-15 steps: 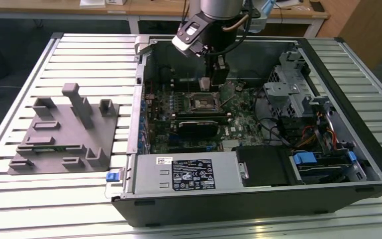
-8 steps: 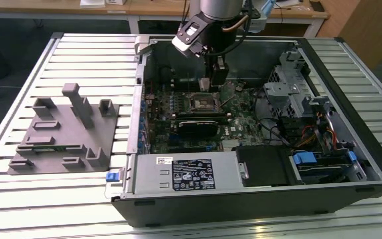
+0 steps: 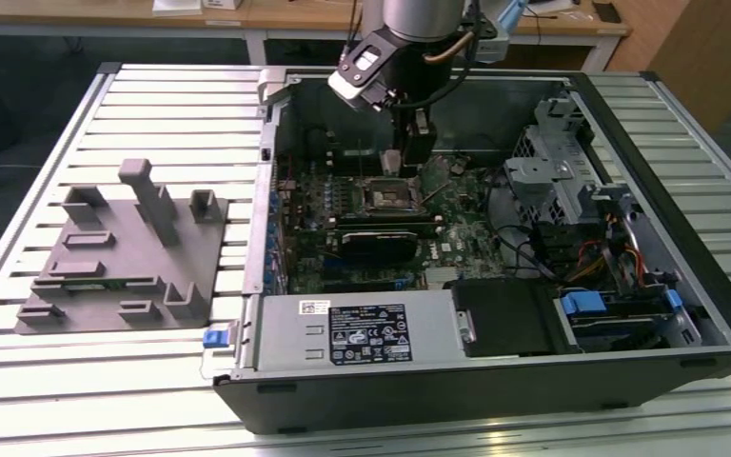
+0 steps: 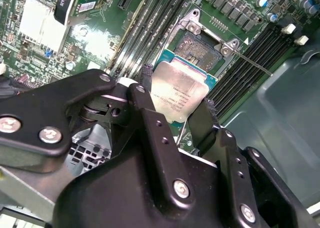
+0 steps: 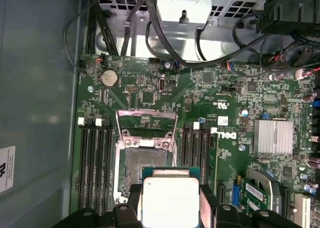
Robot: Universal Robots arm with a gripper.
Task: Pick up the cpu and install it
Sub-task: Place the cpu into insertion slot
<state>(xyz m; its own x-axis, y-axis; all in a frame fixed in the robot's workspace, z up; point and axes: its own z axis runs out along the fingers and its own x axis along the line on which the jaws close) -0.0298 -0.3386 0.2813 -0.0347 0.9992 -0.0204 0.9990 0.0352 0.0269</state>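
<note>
The cpu (image 4: pixel 179 95) is a flat square chip with a pale silver top on a green edge, and my gripper (image 4: pixel 175 105) is shut on it, one black finger on each side. In the first wrist view the cpu (image 5: pixel 170 200) hangs just above the open motherboard socket (image 5: pixel 145 163), partly covering one end of it. The socket (image 4: pixel 202 47) lies beyond the chip with its metal frame lifted. In the exterior view my gripper (image 3: pixel 394 164) reaches down inside the computer case, close over the silvery socket frame (image 3: pixel 386 195).
The open computer case (image 3: pixel 670 314) lies on a slatted table. A grey plastic fixture block (image 3: pixel 125 248) sits at the exterior view's left. Memory slots (image 5: pixel 95 163) flank the socket. Cables (image 5: pixel 165 42), a drive cage (image 3: pixel 569 171) and a power supply (image 3: pixel 353 328) crowd the case.
</note>
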